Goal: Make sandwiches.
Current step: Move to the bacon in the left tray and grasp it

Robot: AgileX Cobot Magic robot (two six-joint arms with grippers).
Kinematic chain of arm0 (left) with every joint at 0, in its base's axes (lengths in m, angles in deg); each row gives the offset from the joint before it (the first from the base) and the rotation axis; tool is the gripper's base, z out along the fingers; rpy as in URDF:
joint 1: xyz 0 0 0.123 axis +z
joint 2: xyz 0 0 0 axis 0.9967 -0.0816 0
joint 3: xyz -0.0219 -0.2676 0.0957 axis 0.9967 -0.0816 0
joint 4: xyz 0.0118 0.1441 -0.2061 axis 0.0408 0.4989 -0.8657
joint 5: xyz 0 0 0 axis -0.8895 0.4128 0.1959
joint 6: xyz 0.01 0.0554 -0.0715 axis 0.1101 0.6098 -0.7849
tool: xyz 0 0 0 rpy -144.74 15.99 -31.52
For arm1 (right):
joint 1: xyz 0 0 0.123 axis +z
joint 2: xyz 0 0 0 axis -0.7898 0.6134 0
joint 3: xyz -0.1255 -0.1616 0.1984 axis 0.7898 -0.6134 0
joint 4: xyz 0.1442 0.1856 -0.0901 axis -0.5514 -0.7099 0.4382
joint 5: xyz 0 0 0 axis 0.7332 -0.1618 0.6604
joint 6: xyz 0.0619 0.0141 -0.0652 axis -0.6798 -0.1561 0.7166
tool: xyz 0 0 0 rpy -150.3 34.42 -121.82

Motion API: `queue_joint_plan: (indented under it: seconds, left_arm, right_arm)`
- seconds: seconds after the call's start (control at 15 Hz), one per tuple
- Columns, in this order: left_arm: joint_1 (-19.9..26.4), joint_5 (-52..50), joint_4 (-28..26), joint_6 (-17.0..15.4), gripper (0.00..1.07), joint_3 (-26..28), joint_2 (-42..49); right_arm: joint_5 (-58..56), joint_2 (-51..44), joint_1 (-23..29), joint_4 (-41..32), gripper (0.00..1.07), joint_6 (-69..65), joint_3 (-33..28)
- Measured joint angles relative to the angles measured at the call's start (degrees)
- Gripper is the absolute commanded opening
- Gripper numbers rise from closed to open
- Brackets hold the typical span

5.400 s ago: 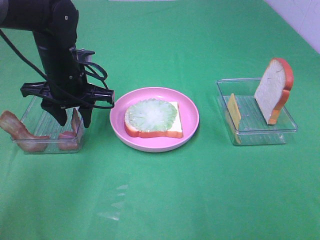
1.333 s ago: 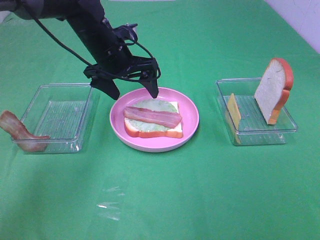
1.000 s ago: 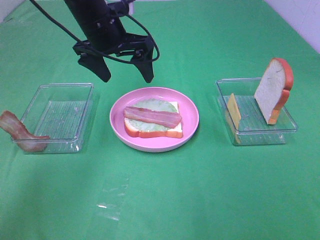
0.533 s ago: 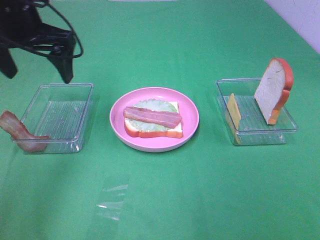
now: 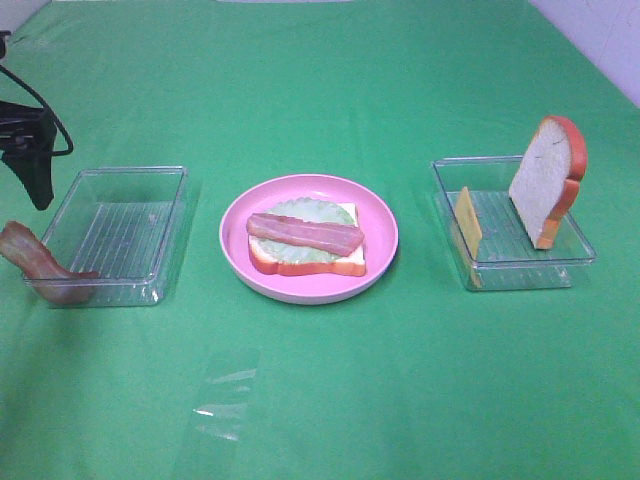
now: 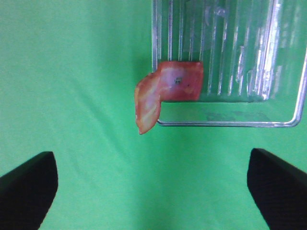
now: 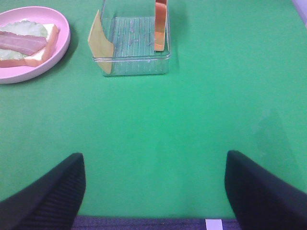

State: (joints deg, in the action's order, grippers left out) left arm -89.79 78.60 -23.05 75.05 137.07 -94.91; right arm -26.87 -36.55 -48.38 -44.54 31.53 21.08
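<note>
The sandwich point(image 5: 305, 243) on the pink plate point(image 5: 380, 235) is one bread slice with lettuce and one bacon strip point(image 5: 305, 233) on top. Another bacon strip point(image 5: 35, 265) hangs over the near corner of the left tray point(image 5: 125, 232). In the right tray point(image 5: 520, 255), a cheese slice point(image 5: 467, 222) and a second bread slice point(image 5: 548, 180) lean upright. My left gripper point(image 6: 151, 163) hovers open and empty above the hanging bacon point(image 6: 165, 91); one of its fingers point(image 5: 38, 180) shows at the exterior view's left edge. My right gripper point(image 7: 154, 160) is open and empty, well short of the cheese point(image 7: 100, 43).
Green cloth covers the whole table. Besides the bacon, the left tray point(image 6: 230, 62) holds nothing. Bare cloth lies between my right gripper and the right tray point(image 7: 132, 67). The plate point(image 7: 57, 52) sits beside that tray.
The left arm took a bacon strip from the left tray and laid it on the lettuce. It then rose and swung left past the tray, almost out of the exterior view.
</note>
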Motion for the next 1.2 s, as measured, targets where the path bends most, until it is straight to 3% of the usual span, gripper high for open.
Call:
queue_joint_plan:
  seconds: [0.4,0.73,0.87,1.0,1.2]
  left_arm:
    - [0.06,-0.17,-0.52,1.32,1.00,0.00,-7.85]
    - [0.06,-2.64,-0.69,1.95,0.92,0.00,-11.06]
    - [0.06,-2.92,-0.69,2.18,0.78,0.00,-11.12]
    - [0.06,-2.92,-0.69,2.35,0.55,0.00,-11.12]
    - [0.06,-2.98,-0.69,1.89,0.54,0.00,-11.12]
  right_arm:
    - [0.00,0.00,0.00,0.00,0.77,0.00,0.00]
    - [0.00,0.00,0.00,0.00,0.77,0.00,0.00]
    - [0.00,0.00,0.00,0.00,0.77,0.00,0.00]
    - [0.00,0.00,0.00,0.00,0.77,0.00,0.00]
    - [0.00,0.00,0.00,0.00,0.77,0.00,0.00]
